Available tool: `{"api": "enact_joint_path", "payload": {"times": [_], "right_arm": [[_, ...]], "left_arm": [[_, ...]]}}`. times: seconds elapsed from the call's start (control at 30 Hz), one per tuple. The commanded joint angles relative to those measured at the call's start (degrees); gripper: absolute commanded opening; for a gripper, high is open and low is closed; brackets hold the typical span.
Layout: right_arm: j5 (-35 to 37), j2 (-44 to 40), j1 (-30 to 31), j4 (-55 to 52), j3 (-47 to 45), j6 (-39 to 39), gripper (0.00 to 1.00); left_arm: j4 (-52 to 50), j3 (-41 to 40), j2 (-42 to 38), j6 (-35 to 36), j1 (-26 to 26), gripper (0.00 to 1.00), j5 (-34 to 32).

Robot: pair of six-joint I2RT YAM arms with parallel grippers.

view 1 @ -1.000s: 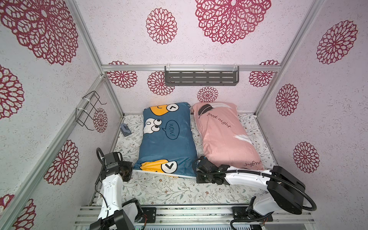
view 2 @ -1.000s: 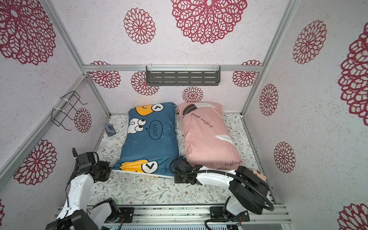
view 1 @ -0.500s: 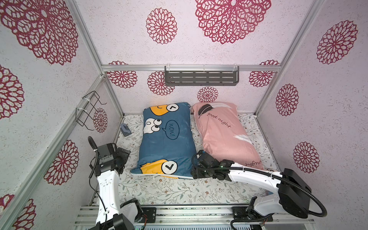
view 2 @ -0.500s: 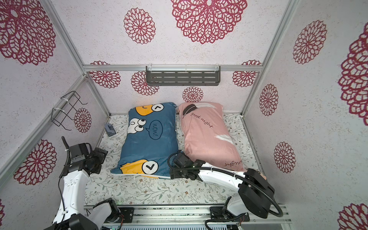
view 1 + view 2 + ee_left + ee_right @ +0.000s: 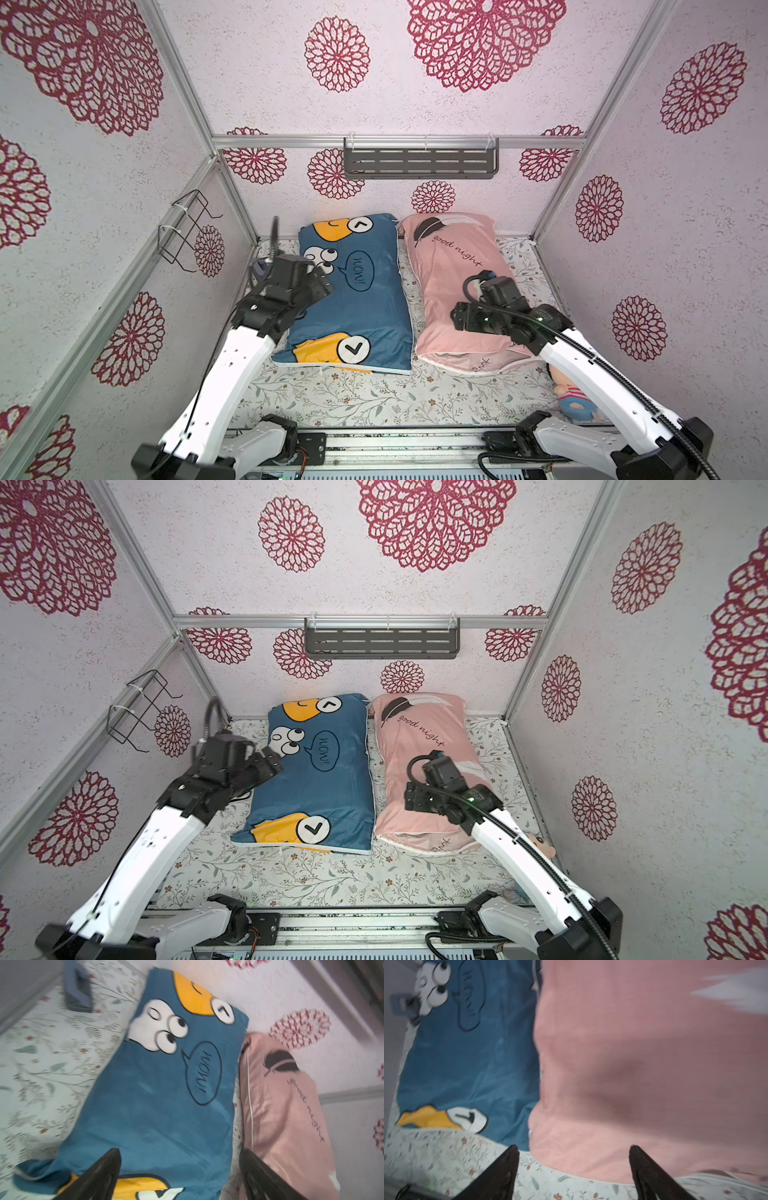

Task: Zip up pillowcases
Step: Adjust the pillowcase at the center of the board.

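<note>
Here, 2 pillows lie side by side on a floral sheet [image 5: 353, 395]. The left pincer [image 5: 179, 1151] hangs wide open and empty, with the blue pillow [image 5: 357, 307] directly beneath it. The right pincer [image 5: 574, 1147], also wide open and empty, hovers above the near end of the pink pillow [image 5: 440, 291], and the blue pillow lies just beside it. No zip pull shows in any view, and both wrist views are blurred. Likely risks: jaws closing on loose fabric instead of a slider and dragging a pillow askew. Also, with the pillows almost touching, the 2 pincers could crowd each other at the shared gap.
</note>
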Motion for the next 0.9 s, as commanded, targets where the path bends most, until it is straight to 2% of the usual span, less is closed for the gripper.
{"api": "enact_joint_path", "payload": {"times": [0.0, 0.13, 0.23, 0.37, 0.5, 0.63, 0.7, 0.87], "right_arm": [[5.99, -1.63, -7.83, -6.28, 1.46, -5.93, 0.86], [6.77, 0.44, -21.39, -2.58, -1.76, -9.29, 0.86], [2.86, 1.68, -30.69, 2.28, -5.24, -11.17, 0.86], [-5.43, 4.19, -38.18, 7.36, -8.96, -12.44, 0.86], [-12.55, 6.73, -38.61, 10.66, -12.52, -12.17, 0.86], [-19.61, 8.26, -38.47, 14.45, -15.83, -11.06, 0.86], [-23.75, 8.99, -37.73, 15.80, -16.84, -10.27, 0.85], [-30.78, 9.95, -31.87, 18.81, -17.88, -7.87, 0.85]], "left_arm": [[4.60, 6.56, 9.99, 1.96, -9.77, 0.90, -2.11], [7.09, 20.55, 25.30, 3.60, -19.21, 0.88, 3.85], [6.92, 30.23, 35.40, 4.14, -24.17, 0.85, 7.21], [6.78, 38.69, 46.87, 3.34, -27.83, 0.81, 12.87], [9.18, 41.41, 54.30, -0.22, -28.92, 0.78, 18.06], [9.47, 44.25, 61.35, -2.85, -27.98, 0.73, 16.02], [8.55, 46.83, 64.50, -4.71, -26.67, 0.72, 17.37], [9.26, 45.44, 61.49, -5.23, -26.22, 0.74, 15.51]]}}
